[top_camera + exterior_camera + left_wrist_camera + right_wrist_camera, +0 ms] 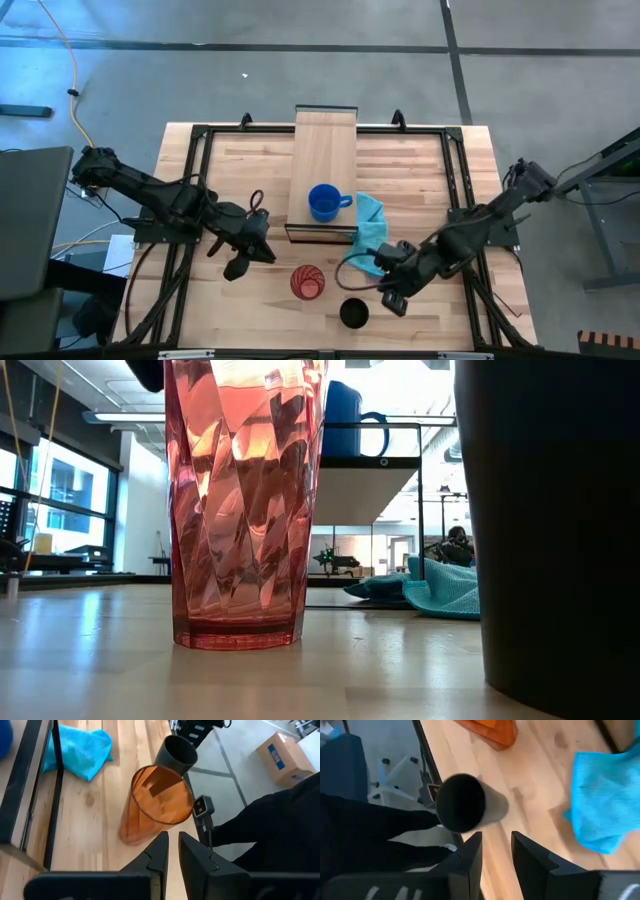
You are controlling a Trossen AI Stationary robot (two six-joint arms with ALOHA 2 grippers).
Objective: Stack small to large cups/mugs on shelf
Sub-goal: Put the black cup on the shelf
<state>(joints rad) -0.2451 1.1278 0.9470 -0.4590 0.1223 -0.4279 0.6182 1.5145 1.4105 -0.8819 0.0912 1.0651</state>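
Observation:
The blue mug [323, 202] stands on the near end of the light-wood shelf [323, 160]; the low view shows it up on the shelf too [345, 420]. The red-orange tumbler [307, 282] and the black cup [353, 314] stand upright on the tabletop near its front edge. My left gripper [245, 262] hovers left of the tumbler [157, 802], its fingers [161, 851] nearly together and empty. My right gripper [395, 295] hovers right of the black cup [467, 802], a little open and empty.
A light-blue cloth [372, 230] lies crumpled on the table beside the shelf's near right corner. The shelf's black frame [320, 235] stands just beyond the tumbler. The table's front edge is close in front of the black cup.

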